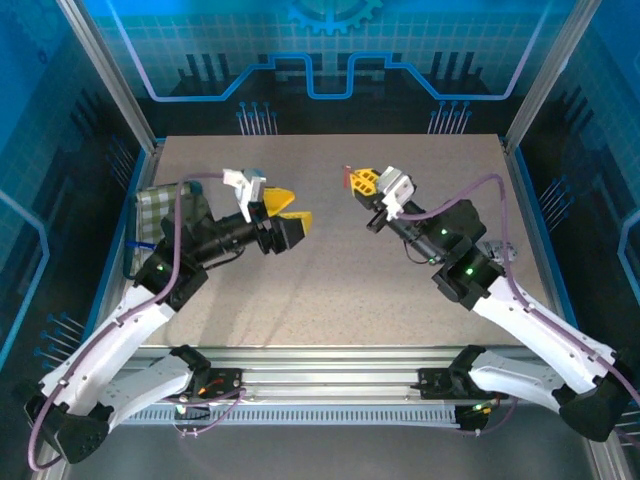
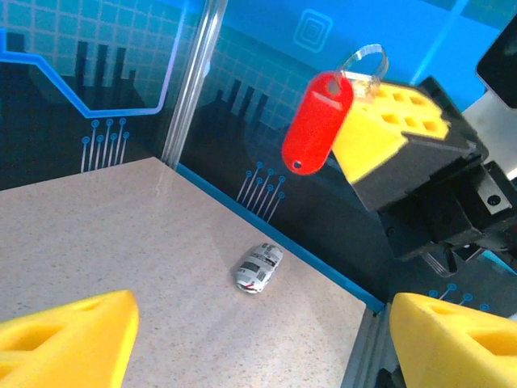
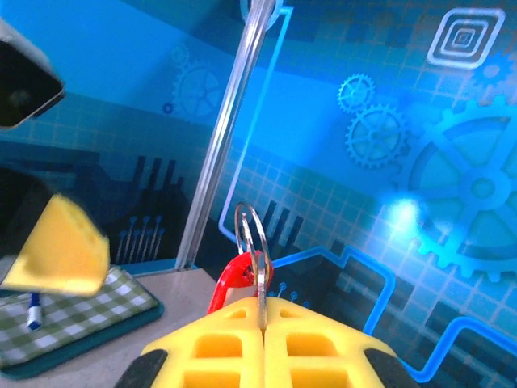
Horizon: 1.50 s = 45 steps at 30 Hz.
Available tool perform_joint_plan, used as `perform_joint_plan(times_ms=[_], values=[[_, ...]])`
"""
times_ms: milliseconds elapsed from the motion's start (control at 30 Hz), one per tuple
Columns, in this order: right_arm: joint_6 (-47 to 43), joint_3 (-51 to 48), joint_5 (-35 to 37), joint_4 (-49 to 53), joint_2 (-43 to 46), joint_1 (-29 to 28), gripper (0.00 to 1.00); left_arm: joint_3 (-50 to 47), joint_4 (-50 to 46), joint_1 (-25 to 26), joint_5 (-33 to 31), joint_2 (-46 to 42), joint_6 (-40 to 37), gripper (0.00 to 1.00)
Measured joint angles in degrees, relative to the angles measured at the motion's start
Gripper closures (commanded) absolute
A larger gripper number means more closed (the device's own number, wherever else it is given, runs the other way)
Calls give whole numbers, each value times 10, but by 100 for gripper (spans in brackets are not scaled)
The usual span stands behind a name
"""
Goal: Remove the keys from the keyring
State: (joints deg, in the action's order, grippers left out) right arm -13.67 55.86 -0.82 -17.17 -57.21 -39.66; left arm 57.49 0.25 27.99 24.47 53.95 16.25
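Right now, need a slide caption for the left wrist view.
Right tool holds the keyring with red tag aloft; a small grey toy car lies on the table beyond the open left tool.

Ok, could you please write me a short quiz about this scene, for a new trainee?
1. True or false: the left gripper is shut.
2. What hangs from the keyring clamped in the right gripper? A) a red tag B) a blue tag C) nothing
3. Where does the small grey toy car lie?

Key: 1 false, its fingers stand wide apart; 2 A; 3 on the table, apart from both grippers.
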Motion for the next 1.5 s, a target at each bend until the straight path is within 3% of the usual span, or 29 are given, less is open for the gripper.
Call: perform_joint_plan(times_ms=[100, 267, 367, 500, 600, 800, 967, 1167, 1333, 1500], values=[[33, 5, -76, 26, 4, 42, 100, 53, -6, -28, 43, 39, -3, 28], [76, 6, -177, 47, 3, 79, 100, 117, -14, -32, 113, 95, -9, 44], [96, 9, -224, 53, 1, 89, 100, 139, -16, -32, 151, 118, -12, 46], [115, 17, -270, 65, -6, 94, 100, 175, -26, -32, 189, 147, -12, 39], [125, 24, -297, 74, -9, 94, 100, 194, -30, -32, 210, 159, -12, 40], [137, 48, -323, 92, -21, 95, 100, 242, -53, -29, 251, 189, -15, 45], [139, 65, -329, 116, -32, 95, 100, 259, -81, -17, 259, 204, -28, 46], [139, 70, -329, 133, -39, 95, 100, 291, -124, 1, 260, 225, -50, 53], [139, 73, -329, 138, -43, 95, 100, 295, -135, 4, 260, 226, -62, 63], [139, 73, -329, 138, -44, 95, 100, 295, -143, 4, 260, 226, -67, 82]])
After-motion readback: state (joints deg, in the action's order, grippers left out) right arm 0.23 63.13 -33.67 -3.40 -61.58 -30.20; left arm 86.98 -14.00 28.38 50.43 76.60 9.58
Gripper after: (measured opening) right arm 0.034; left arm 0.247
